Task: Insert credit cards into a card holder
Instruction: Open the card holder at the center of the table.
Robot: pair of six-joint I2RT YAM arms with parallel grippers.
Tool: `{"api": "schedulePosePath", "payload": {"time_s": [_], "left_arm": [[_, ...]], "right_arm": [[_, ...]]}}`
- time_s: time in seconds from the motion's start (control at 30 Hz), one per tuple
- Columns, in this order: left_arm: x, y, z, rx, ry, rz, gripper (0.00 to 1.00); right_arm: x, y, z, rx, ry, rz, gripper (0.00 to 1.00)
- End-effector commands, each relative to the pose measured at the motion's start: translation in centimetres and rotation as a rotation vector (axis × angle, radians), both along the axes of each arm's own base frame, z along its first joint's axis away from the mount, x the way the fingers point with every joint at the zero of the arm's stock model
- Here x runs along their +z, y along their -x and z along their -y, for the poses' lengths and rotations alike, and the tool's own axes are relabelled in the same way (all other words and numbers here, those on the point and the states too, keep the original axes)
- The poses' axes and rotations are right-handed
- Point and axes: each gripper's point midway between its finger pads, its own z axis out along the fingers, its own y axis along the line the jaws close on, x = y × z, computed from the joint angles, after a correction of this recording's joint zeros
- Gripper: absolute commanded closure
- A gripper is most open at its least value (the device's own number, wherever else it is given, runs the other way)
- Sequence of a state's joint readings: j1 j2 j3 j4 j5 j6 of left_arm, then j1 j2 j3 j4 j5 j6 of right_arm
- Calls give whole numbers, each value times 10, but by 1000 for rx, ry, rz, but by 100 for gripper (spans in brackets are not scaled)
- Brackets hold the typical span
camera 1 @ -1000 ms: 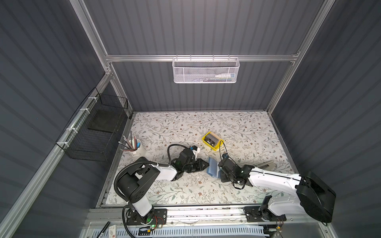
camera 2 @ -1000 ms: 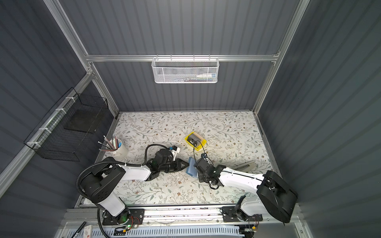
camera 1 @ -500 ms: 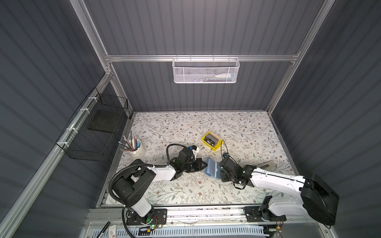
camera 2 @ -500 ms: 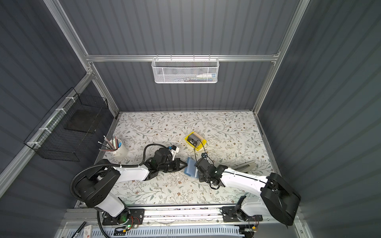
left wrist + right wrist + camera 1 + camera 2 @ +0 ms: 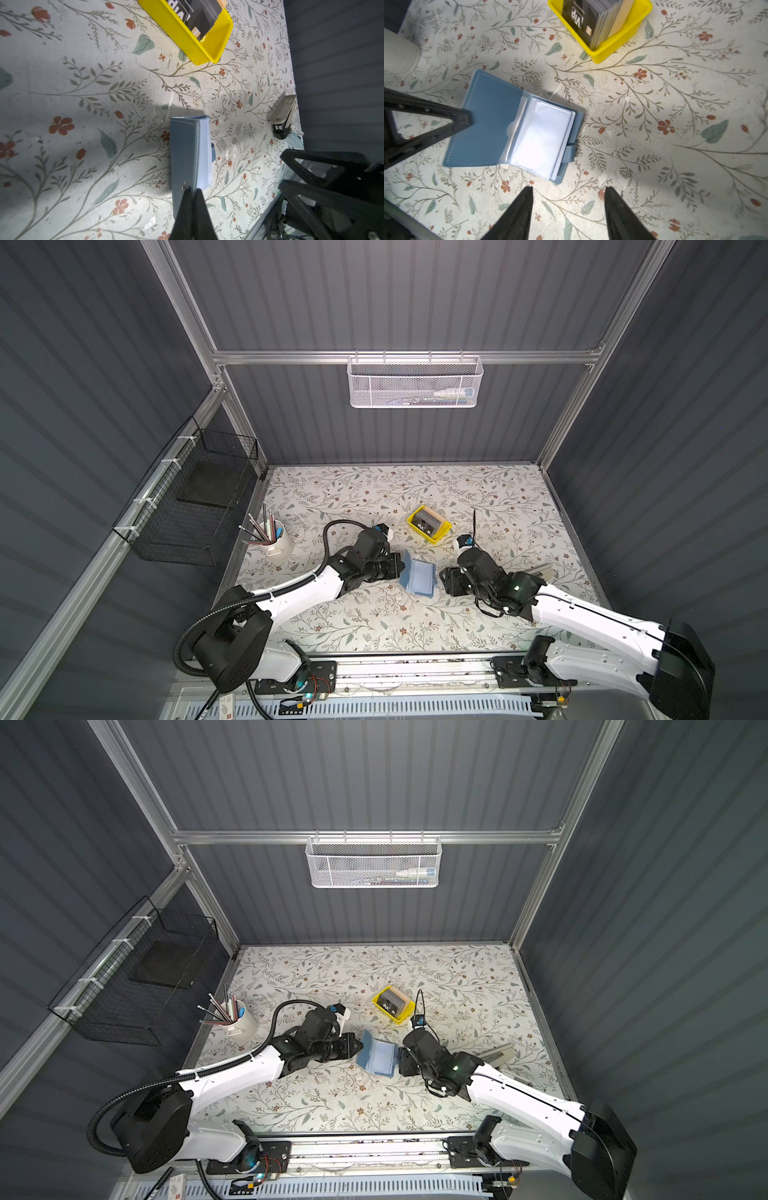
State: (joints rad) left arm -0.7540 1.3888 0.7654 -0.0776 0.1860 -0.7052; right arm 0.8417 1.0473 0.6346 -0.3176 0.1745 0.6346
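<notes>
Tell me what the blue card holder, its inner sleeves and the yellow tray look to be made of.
The card holder: matte blue leather or imitation, judging by the pale stitched seam along its edges. The sleeves: clear, glossy soft plastic; they glare white under the light. The yellow tray: smooth moulded plastic, with rounded corners and a slight sheen.

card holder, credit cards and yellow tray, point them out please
card holder (image 5: 517,133), right wrist view, clear sleeves near the fold
credit cards (image 5: 579,18), right wrist view, front card's face
yellow tray (image 5: 618,42), right wrist view, outer side wall
</notes>
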Motion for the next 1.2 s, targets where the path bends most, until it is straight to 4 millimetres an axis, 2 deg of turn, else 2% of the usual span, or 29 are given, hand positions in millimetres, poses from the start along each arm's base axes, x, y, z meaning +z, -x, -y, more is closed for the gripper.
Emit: {"api": "schedulePosePath", "payload": {"time_s": [0.0,0.1,0.23,0.37,0.47,0.6,0.77,0.87,0.97,1.17], "left_arm": [[-2,6,-9,-12,-84,1,100],[-2,8,-4,-12,-51,0,100],[-2,9,8,-3,63,-16,100],[-16,7,-10,98,28,-30,100],[-22,11,-21,139,9,-34,100],[-26,15,-29,150,-1,-38,100],[-28,16,-26,135,5,-44,100],[-28,16,-24,126,6,-47,100],[-29,16,-25,123,-1,-47,100],[-29,17,-24,115,-6,-50,100]], "right_arm": [[16,2,-10,30,-83,5,37],[23,5,-20,64,-151,-3,36],[23,7,-37,100,-248,-50,38],[13,4,-46,91,-275,-114,47],[-5,0,-46,72,-220,-158,48],[-30,-6,-35,29,-126,-223,50],[-46,-9,-40,79,-63,-252,51],[-52,-13,-45,89,-46,-259,56],[-62,-16,-43,84,-3,-273,60],[-76,-18,-42,94,53,-297,62]]}}
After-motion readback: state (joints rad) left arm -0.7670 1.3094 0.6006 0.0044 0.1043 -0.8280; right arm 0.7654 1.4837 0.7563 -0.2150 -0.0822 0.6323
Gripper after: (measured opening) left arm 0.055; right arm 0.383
